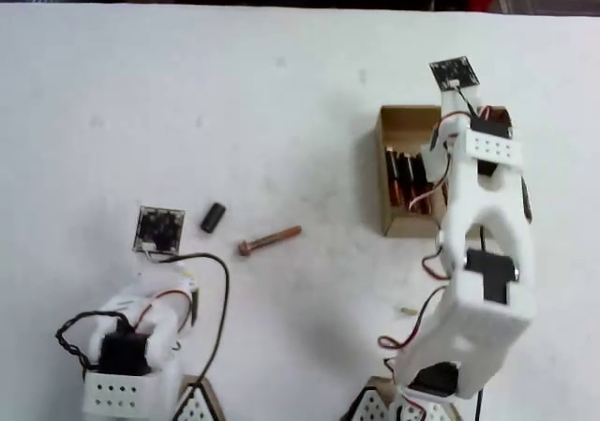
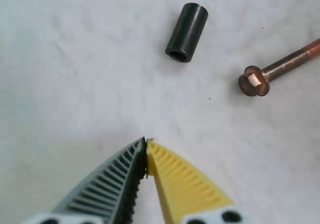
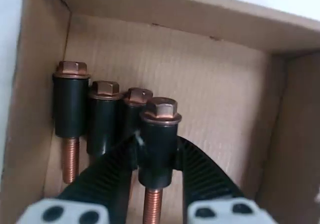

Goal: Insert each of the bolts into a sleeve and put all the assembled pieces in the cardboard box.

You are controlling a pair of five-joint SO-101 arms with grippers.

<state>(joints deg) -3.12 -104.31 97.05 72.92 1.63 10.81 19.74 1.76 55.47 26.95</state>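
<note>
- Inside the cardboard box [image 3: 215, 94], the right hand [image 3: 157, 151] is clamped on the black sleeve of one assembled piece [image 3: 159, 129]. The bolt head points away from the wrist.
- Three more assembled pieces [image 3: 100, 119] lie side by side against one box wall, just beside the held piece. Whether the held piece rests on the box floor cannot be told.
- Step in hand, as judged: depositing the fourth piece.
- The next move calls for parting the fingers to release the piece. The hand should then lift clear of the box without dragging the neighbouring pieces.
- Outside the box and well apart from it, one loose bolt [image 1: 270, 240] and one empty sleeve [image 1: 214, 218] lie on the desk [image 1: 281, 93]. They are near each other but not touching, and the sleeve is farther from the box.
- The left hand [image 2: 146, 149] sits over the desk near this pair, its fingers closed tip to tip and holding nothing.
- Remaining work, as judged: one insertion and one deposit.
- No brand, label or writing can be read on the box, bolts or sleeves.
</note>
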